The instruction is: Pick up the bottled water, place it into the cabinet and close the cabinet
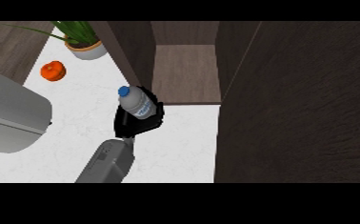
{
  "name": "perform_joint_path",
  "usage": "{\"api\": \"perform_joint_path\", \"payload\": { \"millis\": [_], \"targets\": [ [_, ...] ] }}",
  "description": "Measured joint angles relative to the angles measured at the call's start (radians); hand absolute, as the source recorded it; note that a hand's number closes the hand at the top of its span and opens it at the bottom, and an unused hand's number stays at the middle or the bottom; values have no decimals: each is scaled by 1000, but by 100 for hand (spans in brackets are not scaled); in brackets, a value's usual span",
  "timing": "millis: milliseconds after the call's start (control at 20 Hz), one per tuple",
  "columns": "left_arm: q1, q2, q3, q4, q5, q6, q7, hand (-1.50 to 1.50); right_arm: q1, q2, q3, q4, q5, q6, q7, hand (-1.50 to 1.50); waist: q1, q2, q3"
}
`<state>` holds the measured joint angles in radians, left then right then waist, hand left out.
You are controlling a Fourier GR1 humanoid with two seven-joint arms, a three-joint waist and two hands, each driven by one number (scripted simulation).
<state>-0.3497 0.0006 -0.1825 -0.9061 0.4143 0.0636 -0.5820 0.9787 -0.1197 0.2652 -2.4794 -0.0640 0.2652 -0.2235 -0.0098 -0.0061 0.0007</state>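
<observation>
The bottled water is clear with a blue cap and a pale label. It stands tilted a little above the white counter, just in front of the cabinet's left edge. My left hand is shut on its lower part, and the grey forearm comes up from the lower left. The cabinet is open, with a bare brown wooden shelf inside. Its dark door swings out toward me and fills the right side of the view. My right hand does not show.
A potted green plant stands at the back left, with a small orange fruit in front of it. A large grey rounded appliance sits at the left edge. The cabinet's dark left panel rises just behind the bottle.
</observation>
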Motion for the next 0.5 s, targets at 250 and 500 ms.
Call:
{"api": "perform_joint_path", "payload": {
  "millis": [250,500],
  "targets": [
    [-92,0,-94,-47,24,164,71,150,14,-9,-23,2,-7,16,-19,-150,-10,3,0],
    [-210,-1,-176,-36,62,309,137,150,13,-8,-58,6,-17,28,-37,-150,-17,5,-1]
  ]
}}
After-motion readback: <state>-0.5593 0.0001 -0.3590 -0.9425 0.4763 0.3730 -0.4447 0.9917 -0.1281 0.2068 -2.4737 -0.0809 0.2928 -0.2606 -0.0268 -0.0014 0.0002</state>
